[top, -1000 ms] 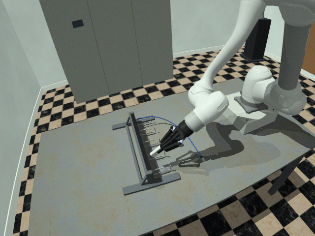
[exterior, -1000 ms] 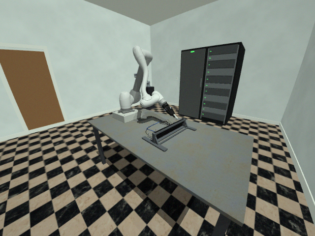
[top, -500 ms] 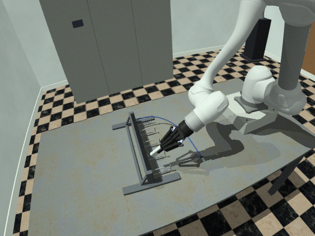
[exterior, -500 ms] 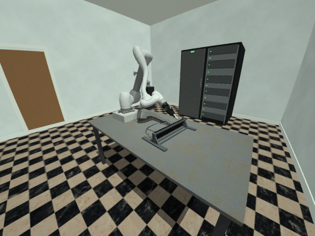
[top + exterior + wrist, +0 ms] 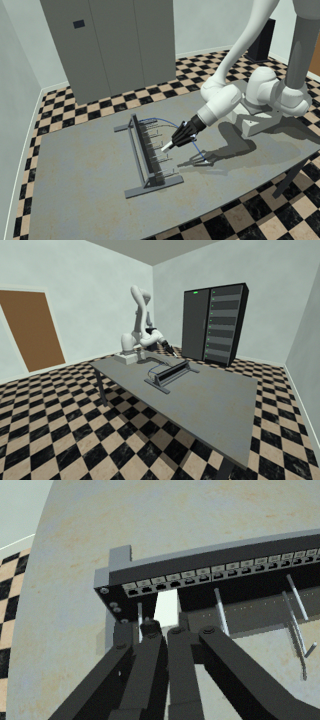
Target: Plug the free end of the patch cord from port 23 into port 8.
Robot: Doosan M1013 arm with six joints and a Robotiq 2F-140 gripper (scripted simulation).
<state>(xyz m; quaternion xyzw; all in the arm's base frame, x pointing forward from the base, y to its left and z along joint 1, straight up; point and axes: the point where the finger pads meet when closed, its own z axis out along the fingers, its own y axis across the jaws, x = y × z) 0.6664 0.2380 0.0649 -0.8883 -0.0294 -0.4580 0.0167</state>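
With its far end reaching the rack (image 5: 140, 144) (image 5: 171, 369) (image 5: 200, 566), the blue cord (image 5: 199, 150) (image 5: 154, 367) is leaving its free end (image 5: 204, 160) (image 5: 164, 364) lying on the table (image 5: 77, 167) (image 5: 206, 395) (image 5: 65, 630), so plugging, latching and withdrawing are apparently all remaining, while the gripper (image 5: 165, 146) (image 5: 175, 355) (image 5: 170, 605) is hovering fully closed, holding nothing.

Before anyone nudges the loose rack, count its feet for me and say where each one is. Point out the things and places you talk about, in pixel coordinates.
2. One foot (image 5: 136, 192) (image 5: 194, 370) (image 5: 120, 555) is under the low-numbered end, the other (image 5: 120, 128) (image 5: 162, 389) under the end where the blue cord (image 5: 165, 120) plugs in. None seems hidden.
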